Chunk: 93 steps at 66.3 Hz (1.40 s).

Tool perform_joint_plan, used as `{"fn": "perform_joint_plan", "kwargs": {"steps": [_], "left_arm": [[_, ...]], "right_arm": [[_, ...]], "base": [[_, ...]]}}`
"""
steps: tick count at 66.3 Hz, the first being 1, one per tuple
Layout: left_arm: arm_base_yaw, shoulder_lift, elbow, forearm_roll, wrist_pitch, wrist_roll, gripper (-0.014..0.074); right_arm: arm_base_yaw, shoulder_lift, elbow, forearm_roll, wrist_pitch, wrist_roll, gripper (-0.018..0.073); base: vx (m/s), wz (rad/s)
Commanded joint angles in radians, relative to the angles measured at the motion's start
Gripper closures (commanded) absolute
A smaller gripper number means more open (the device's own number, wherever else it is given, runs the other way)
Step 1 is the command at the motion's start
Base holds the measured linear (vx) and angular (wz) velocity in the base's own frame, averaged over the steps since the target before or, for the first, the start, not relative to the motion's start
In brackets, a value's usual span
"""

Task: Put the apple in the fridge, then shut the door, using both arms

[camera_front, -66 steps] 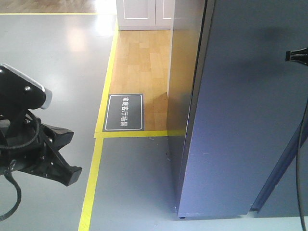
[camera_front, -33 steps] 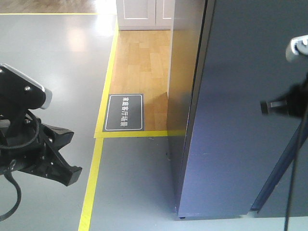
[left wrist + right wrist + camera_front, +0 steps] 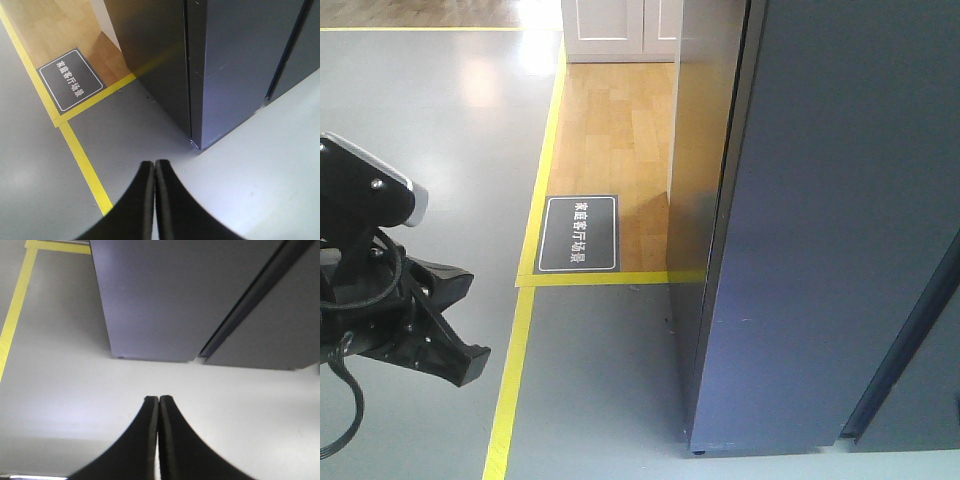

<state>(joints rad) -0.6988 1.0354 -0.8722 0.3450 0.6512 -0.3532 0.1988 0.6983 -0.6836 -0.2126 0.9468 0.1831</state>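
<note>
Tall dark grey-blue fridge (image 3: 820, 250) stands on the grey floor (image 3: 420, 150), its door (image 3: 235, 70) shut; apple not visible; left gripper (image 3: 154, 200) fingers pressed together, holding nothing; right gripper (image 3: 158, 440) fingers likewise together, empty.

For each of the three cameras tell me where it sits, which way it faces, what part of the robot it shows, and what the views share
Front-facing: mounted high on the robot, looking forward and down at the fridge, grey floor and floor sign; the left arm shows at lower left.
Left wrist: behind the left gripper, jaws together, facing the fridge's corner and sign.
Right wrist: behind the right gripper, jaws together, facing the fridge's base and the door.
Shared: all show the fridge and yellow floor tape; no apple appears.
</note>
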Motion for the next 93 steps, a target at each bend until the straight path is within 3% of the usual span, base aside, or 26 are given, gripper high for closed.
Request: {"fn": "perform_joint_plan", "kwargs": {"steps": [1, 16, 30, 93], "left_arm": [[-0.009, -0.015, -0.025, 0.017, -0.051, -0.010, 0.0603], [-0.009, -0.015, -0.025, 0.017, -0.051, -0.010, 0.0603], [-0.009, -0.015, -0.025, 0.017, -0.051, -0.010, 0.0603], [-0.009, -0.017, -0.025, 0.014, -0.047, -0.010, 0.0603]], "right_arm": [[0.001, -0.093, 0.013, 0.005, 0.034, 0.001, 0.0562], [0.001, -0.267, 0.060, 0.080, 0.157, -0.083, 0.0562], [0.001, -0.354, 0.072, 0.123, 0.166, -0.089, 0.0562], [0.001, -0.370, 0.072, 0.132, 0.169, -0.089, 0.0562]], "base": [[0.00, 0.00], [0.00, 0.00], [0.00, 0.00], [0.00, 0.00]]}}
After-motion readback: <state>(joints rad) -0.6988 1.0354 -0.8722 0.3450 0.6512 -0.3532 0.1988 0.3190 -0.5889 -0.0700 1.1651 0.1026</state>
